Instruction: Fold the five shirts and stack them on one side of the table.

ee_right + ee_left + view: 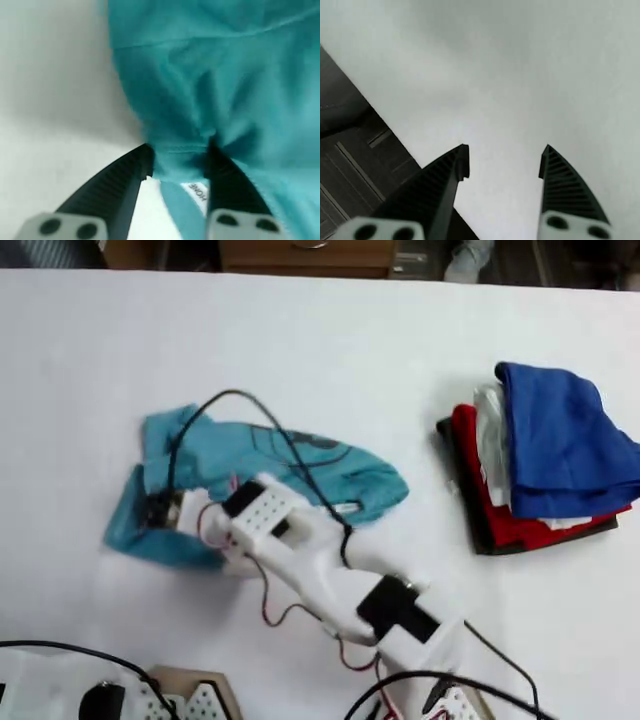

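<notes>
A teal shirt (300,465) lies crumpled on the white table (350,340), left of centre. My right arm stretches from the near edge across it, and the right gripper (165,508) sits at the shirt's left end. In the right wrist view the gripper (177,152) pinches a bunched fold of the teal shirt (225,75) near its edge, a small white label just behind. At the right side a stack of folded shirts (540,460) has blue on top, then white, red and black. My left gripper (503,152) hangs open over bare table (520,75) with nothing between its fingers.
The left arm's base (110,700) stays at the near left corner, beside the table edge and dark floor (345,140). Black and red cables (270,430) loop over the teal shirt. Open table lies along the far side and between shirt and stack.
</notes>
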### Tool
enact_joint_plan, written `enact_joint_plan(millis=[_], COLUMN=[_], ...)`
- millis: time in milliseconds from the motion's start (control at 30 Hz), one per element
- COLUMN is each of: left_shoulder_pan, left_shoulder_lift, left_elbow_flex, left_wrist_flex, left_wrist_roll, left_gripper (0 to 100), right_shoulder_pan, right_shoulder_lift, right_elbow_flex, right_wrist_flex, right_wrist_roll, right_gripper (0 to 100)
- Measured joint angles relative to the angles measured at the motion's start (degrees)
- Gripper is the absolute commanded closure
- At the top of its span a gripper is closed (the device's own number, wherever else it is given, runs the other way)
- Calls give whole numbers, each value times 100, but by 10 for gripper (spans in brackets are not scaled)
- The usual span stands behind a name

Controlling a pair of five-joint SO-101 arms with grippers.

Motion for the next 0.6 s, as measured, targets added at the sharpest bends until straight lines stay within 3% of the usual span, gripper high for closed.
enact_joint_plan(millis=[233, 467, 533, 600], left_shoulder_pan=[9, 255, 360, 519], left_shoulder_lift=[0, 0, 0, 0], left_elbow_flex=[0, 0, 0, 0], left_wrist_flex=[0, 0, 26, 97], left_wrist_roll=[0, 0, 0, 0], left_gripper=[751, 751, 751, 751], right_shoulder_pan=[1503, 2866, 2919, 2848], right_shoulder_lift=[79, 79, 79, 79], right_elbow_flex=[-721, -2163, -2523, -2760], right_wrist_flex=[756, 1802, 2224, 2655], right_wrist_roll=[9, 765, 826, 853], right_gripper=[978, 974, 935, 834])
